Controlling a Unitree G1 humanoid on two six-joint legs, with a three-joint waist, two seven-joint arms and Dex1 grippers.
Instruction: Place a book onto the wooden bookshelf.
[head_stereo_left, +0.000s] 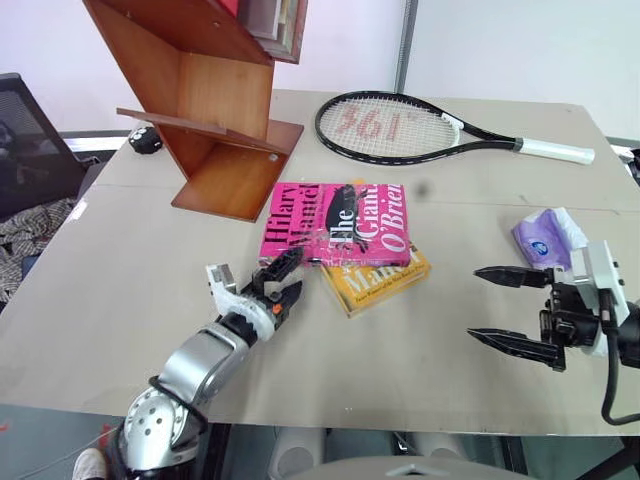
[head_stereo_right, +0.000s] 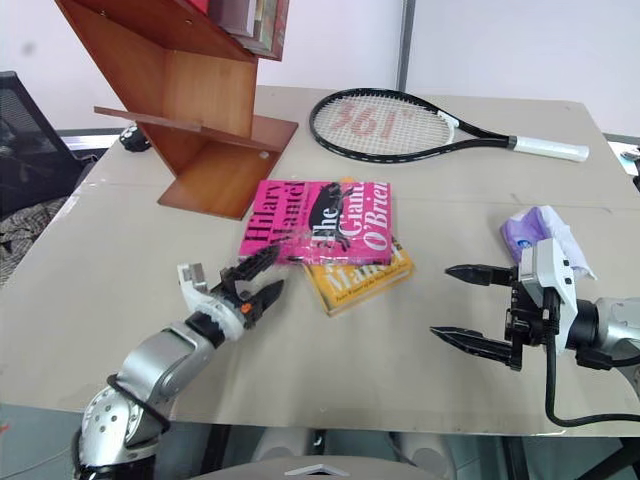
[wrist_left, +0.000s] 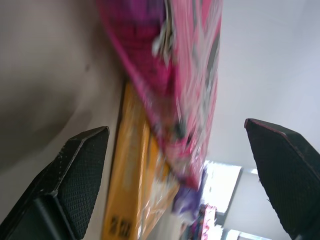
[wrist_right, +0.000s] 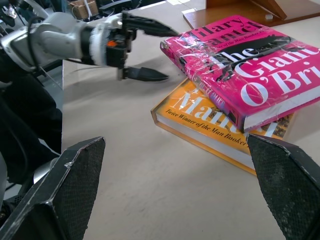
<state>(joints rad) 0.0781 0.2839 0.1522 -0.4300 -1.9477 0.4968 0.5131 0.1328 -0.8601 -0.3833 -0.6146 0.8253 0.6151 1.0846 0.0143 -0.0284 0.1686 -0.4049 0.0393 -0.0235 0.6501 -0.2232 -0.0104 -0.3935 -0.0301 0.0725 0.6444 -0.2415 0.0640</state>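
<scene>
The pink book (head_stereo_left: 335, 222) lies flat on a yellow-orange book (head_stereo_left: 385, 280) in the middle of the table. My left gripper (head_stereo_left: 288, 277) is open at the pink book's near left corner. One fingertip reaches the cover's edge and the other hangs lower, beside the stack; I cannot tell whether either touches. In the left wrist view the pink book (wrist_left: 170, 75) sits between the two spread fingers (wrist_left: 82, 170). My right gripper (head_stereo_left: 475, 303) is open and empty, to the right of the books, pointing at them. The wooden bookshelf (head_stereo_left: 210, 100) stands at the table's far left.
A tennis racket (head_stereo_left: 400, 128) lies across the far side of the table. A purple tissue packet (head_stereo_left: 545, 238) sits behind my right gripper. A small black object (head_stereo_left: 146, 140) lies left of the shelf's base, and a dark chair (head_stereo_left: 25, 140) stands off the left edge.
</scene>
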